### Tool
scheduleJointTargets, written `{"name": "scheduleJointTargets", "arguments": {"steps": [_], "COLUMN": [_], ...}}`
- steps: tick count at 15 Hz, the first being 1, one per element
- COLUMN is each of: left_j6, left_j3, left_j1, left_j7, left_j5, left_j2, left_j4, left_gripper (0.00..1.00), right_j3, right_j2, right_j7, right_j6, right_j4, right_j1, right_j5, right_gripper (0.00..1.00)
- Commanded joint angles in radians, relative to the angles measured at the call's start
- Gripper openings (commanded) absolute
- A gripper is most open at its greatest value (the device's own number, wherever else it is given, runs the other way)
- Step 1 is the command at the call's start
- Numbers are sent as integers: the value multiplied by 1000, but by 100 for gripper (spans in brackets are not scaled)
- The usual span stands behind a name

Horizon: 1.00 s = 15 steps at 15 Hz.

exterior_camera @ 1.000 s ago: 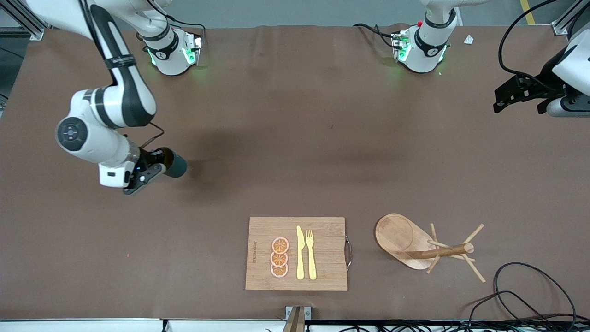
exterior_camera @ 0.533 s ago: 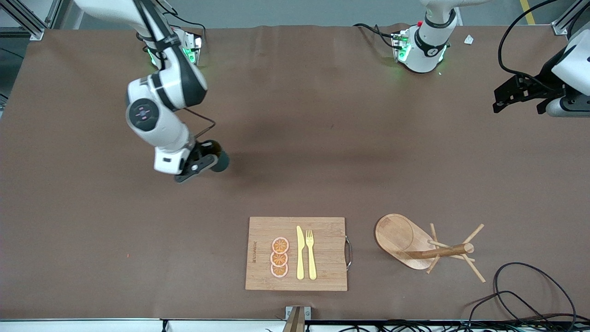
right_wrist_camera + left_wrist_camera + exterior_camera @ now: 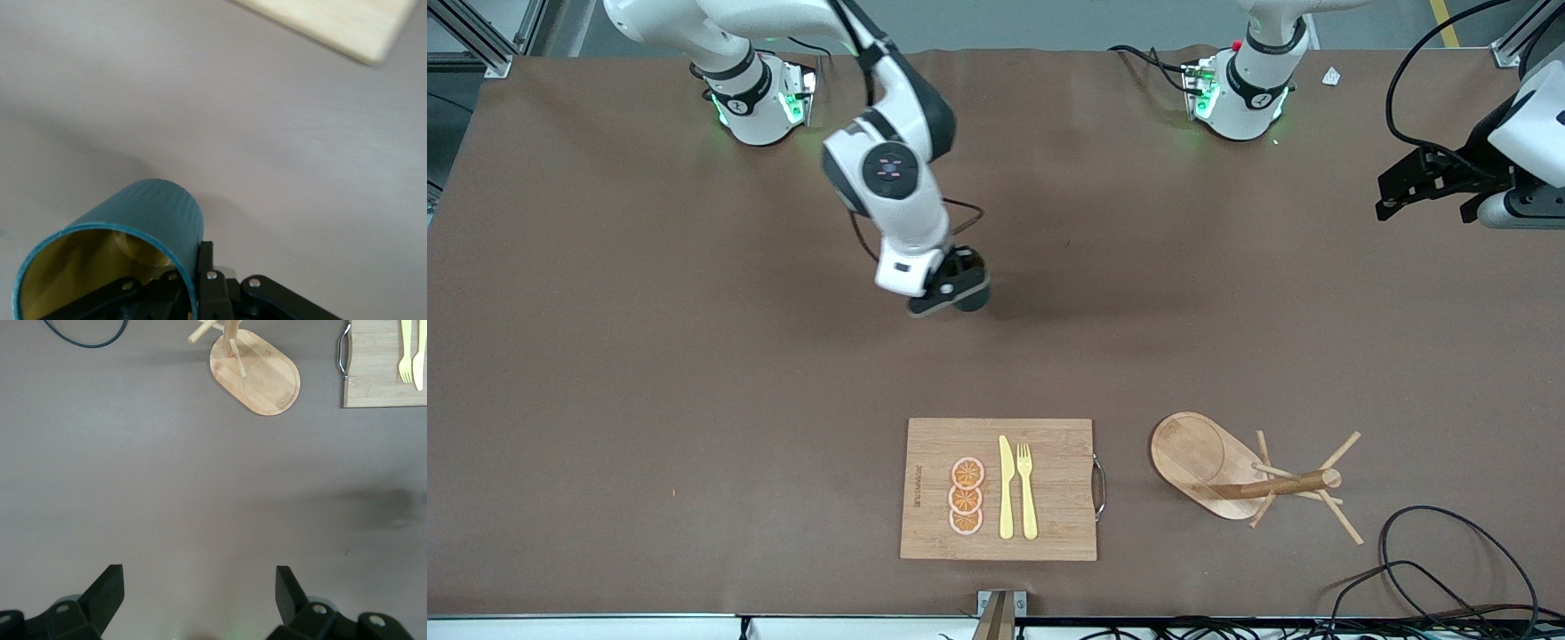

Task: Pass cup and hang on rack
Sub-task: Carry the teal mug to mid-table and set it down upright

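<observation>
My right gripper [image 3: 953, 295] is shut on the rim of the teal cup [image 3: 973, 299] and holds it above the middle of the table. In the right wrist view the cup [image 3: 143, 223] shows its mustard-yellow inside, with one finger inside the rim and one finger [image 3: 205, 260] outside. Its handle is hidden. The wooden rack [image 3: 1249, 476] stands upright on its base near the front camera, toward the left arm's end; it also shows in the left wrist view [image 3: 257, 373]. My left gripper [image 3: 1392, 191] is open and empty, up in the air at the left arm's end of the table.
A bamboo cutting board [image 3: 934, 444] with a yellow knife [image 3: 1006, 489], a yellow fork [image 3: 1027, 489] and orange slices [image 3: 966, 496] lies near the front camera, beside the rack. A black cable [image 3: 1449, 556] loops on the table near the rack.
My right arm has carried the cup from the right arm's end toward the middle of the table. The left arm has barely moved.
</observation>
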Motion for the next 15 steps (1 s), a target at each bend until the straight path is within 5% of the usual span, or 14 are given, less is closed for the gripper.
{"name": "scheduleJointTargets", "arguments": {"steps": [1, 10, 11, 12, 13, 15], "left_j6": [5, 4, 5, 5, 5, 5], "left_j3": [-1, -1, -1, -1, -1, -1], "left_j1": [0, 8, 8, 7, 8, 8], "left_j7": [-2, 13, 13, 12, 12, 12], "left_j5": [-16, -10, -10, -10, -5, -8], "left_j2": [4, 2, 2, 4, 2, 4], "left_j4": [11, 13, 11, 11, 13, 13], "left_gripper": [100, 100, 100, 100, 100, 100], "right_j3": [-15, -17, -17, -17, -17, -17], "right_j2": [139, 238, 238, 238, 235, 227], "right_j7": [48, 51, 51, 53, 53, 56], "right_j6": [-11, -3, -3, -4, -7, -12], "right_j4": [147, 207, 208, 211, 214, 231], "right_j1": [53, 101, 99, 99, 99, 99], "right_j5": [-10, -95, -111, -114, -114, -100], "right_gripper": [0, 2, 13, 71, 95, 100]}}
